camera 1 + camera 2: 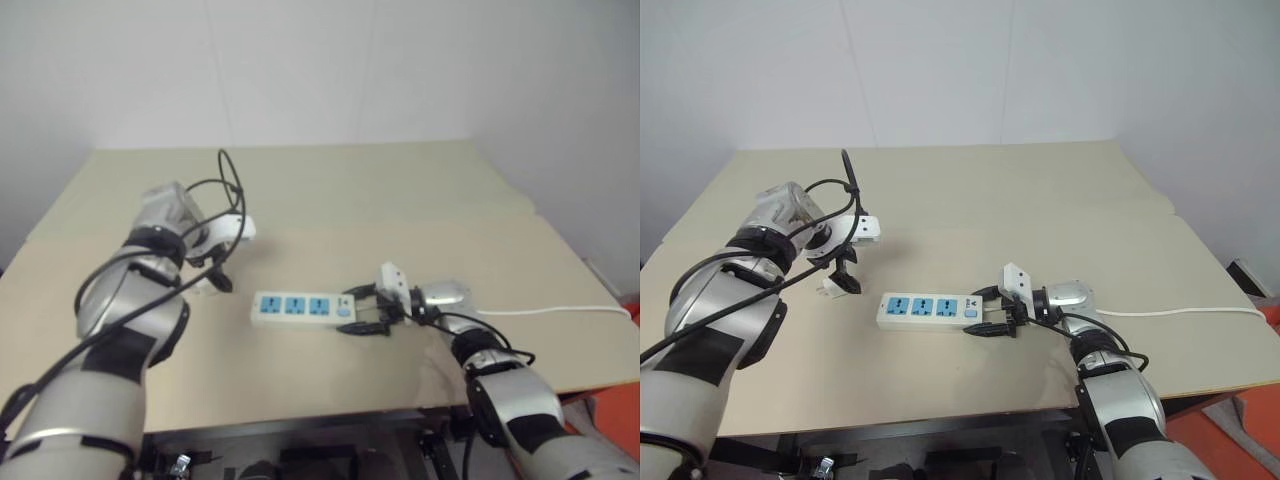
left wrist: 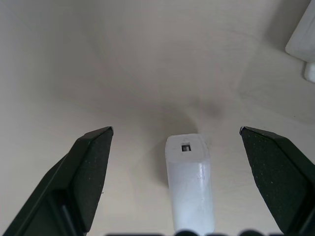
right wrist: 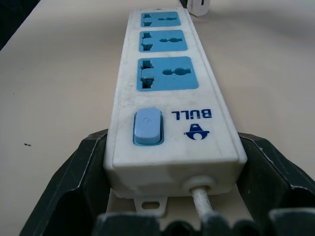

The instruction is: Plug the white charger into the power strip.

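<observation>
Two black fingers of our left gripper point(image 2: 174, 162) stand wide apart, and the white charger point(image 2: 189, 184) lies on the table point(image 1: 1060, 200) between them, touching neither finger. Our right gripper point(image 3: 172, 177) is closed on the switch end of the power strip point(image 1: 930, 311), which lies flat near the charger.

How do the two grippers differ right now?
The left gripper is open and empty, pointing steeply down with the white charger between its fingers; the right gripper lies nearly level, clamping the power strip at its switch end. Both have black fingers.
</observation>
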